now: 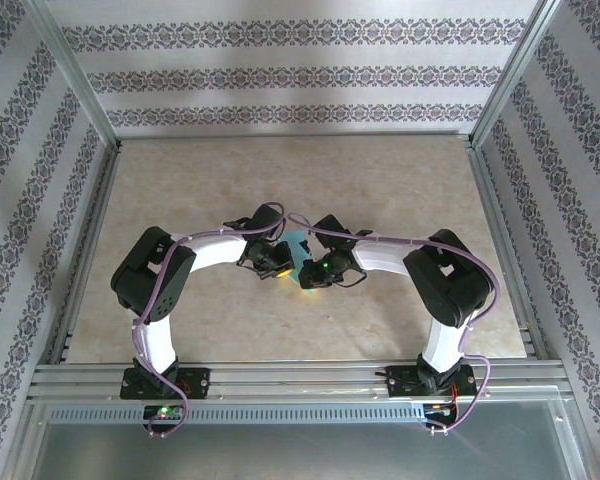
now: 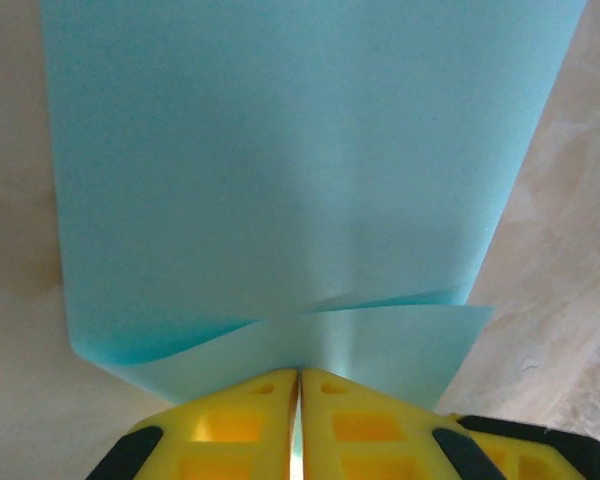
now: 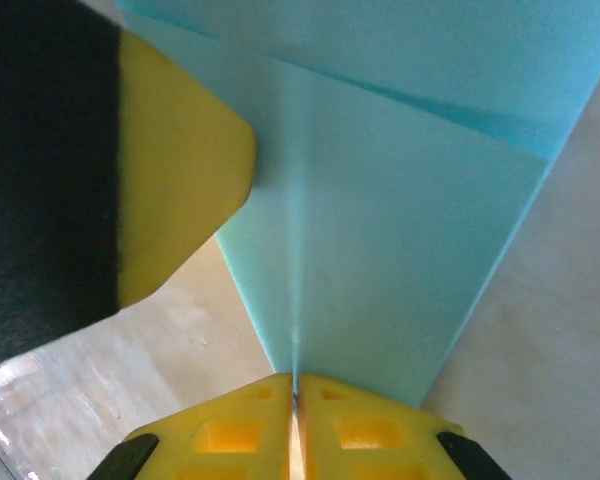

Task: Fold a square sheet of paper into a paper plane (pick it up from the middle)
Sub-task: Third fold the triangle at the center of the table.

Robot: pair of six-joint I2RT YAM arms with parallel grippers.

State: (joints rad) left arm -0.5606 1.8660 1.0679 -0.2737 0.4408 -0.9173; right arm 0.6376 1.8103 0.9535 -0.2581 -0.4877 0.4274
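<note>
- Beige marbled desk (image 1: 380, 190) lies beneath both your arms.
- Your left fingers (image 2: 260, 400) and right fingers (image 3: 255, 405) are each pinched together on the square sheet of paper (image 2: 280, 180), slung between them over mid-desk.
- Expect it to be light, floppy and easily creased; grip the edges gently.
- Patterned walls (image 1: 280, 75) enclose the desk beyond.

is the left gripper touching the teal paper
Touching. In the left wrist view the left gripper is shut on the teal paper, whose edge runs between its tips.
</note>
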